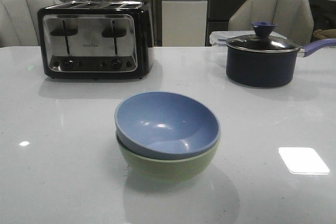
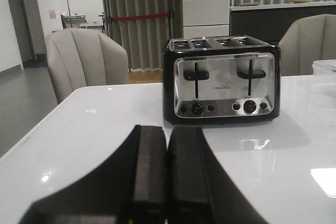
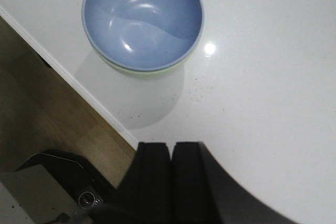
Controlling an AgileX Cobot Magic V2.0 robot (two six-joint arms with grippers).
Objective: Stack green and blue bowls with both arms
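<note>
Stack: dusty blue matte bowl (image 1: 167, 124) nests inside pale green matte bowl (image 1: 168, 162); job looks done.
My pincers: left gripper (image 2: 167, 182) and right gripper (image 3: 171, 182) pressed closed, empty, clear of the stack.

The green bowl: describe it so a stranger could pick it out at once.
On the white table, look in front of the black and chrome toaster and the dark saucepan, toward the near edge. Two nested bowls sit there by themselves. The green bowl is the lower one, pale sage, with the blue bowl resting inside it, so only its outer wall and rim show.
</note>
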